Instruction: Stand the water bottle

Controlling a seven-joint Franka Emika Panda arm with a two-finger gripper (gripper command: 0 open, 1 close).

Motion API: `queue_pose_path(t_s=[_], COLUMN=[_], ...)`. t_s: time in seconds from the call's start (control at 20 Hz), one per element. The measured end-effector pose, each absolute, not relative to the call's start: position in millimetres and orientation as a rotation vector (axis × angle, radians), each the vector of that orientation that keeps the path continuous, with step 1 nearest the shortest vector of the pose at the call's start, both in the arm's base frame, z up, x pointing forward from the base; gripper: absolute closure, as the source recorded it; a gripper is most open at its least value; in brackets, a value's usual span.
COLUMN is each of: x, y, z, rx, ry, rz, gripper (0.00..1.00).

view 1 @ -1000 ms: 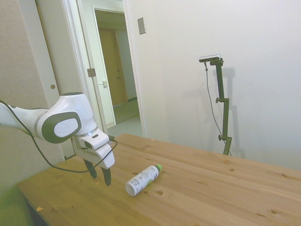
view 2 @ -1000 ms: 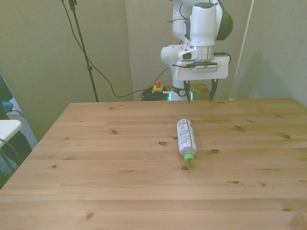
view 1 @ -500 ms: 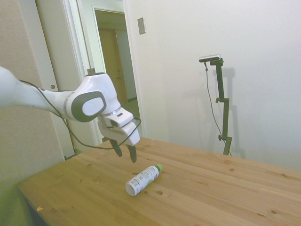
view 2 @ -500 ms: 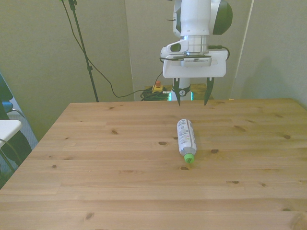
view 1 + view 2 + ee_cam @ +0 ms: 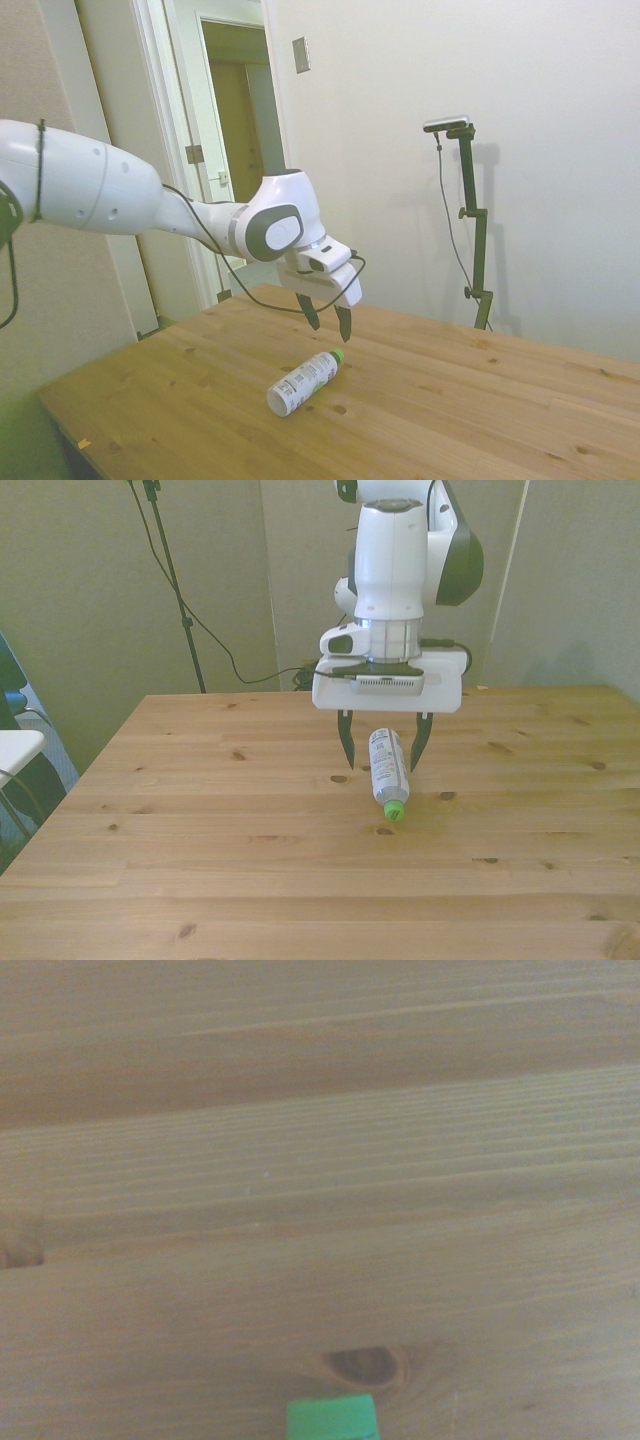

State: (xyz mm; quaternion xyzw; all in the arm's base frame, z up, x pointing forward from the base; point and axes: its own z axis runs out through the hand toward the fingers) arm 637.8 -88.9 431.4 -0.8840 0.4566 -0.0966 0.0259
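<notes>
- Side view, left to centre: the white arm (image 5: 110, 190) enters from the left edge of the frame and ends in the tool (image 5: 329, 320), which hangs in the air at the middle of the frame, above the cap end of the bottle and clear of it.
- Side view, centre: the water bottle (image 5: 303, 383) lies on its side on the wooden counter (image 5: 480, 420), just below and left of the frame's centre; its flat base points toward the lower left, its green cap (image 5: 338, 354) toward the upper right.
- Front view, centre: the tool (image 5: 383, 750) has its two dark fingers (image 5: 346, 742) spread apart, pointing down, one on either side of the bottle's (image 5: 386, 771) base end; the fingers hold nothing.
- Front view, centre: the bottle lies lengthwise, cap (image 5: 395, 809) toward the bottom of the frame, white printed label facing up, slightly right of the frame's middle.
- Wrist view: only the green cap (image 5: 333, 1418) shows, at the bottom edge of the frame, next to a dark knot (image 5: 363, 1365) in the counter's (image 5: 300, 1160) wood.
</notes>
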Motion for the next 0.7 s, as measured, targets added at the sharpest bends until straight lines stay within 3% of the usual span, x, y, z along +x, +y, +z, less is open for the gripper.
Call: queue_pose_path(t_s=[0.7], x=[662.3], y=[-75.2], z=[360.9], rx=[-2.812], ry=[1.404], rz=[-0.228], gripper=[0.00])
